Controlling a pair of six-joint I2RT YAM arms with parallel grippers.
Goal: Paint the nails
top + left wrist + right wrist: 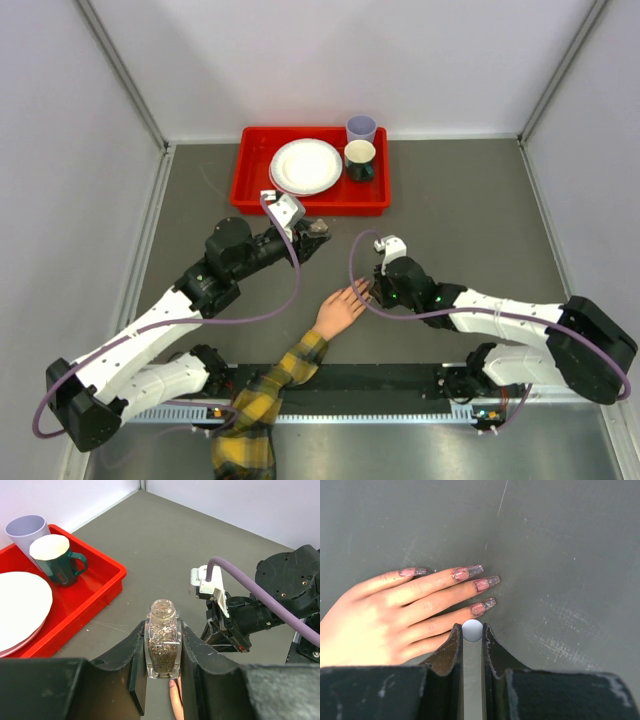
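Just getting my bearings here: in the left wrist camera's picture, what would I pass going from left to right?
Lilac cup → green mug → glitter bottle → right arm.

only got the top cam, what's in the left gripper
observer: The left gripper is shut on a small clear bottle of glittery polish, held upright.
operator: cap on or off
observer: Off. The neck is open.
operator: ok and the right one, holding anything
observer: The right gripper is shut on a small white knob, at the end of the finger nearest it. Whatever is under the knob is hidden.
operator: any nails done
observer: Four nails show pink with grey tips. The nail by the knob is hidden.
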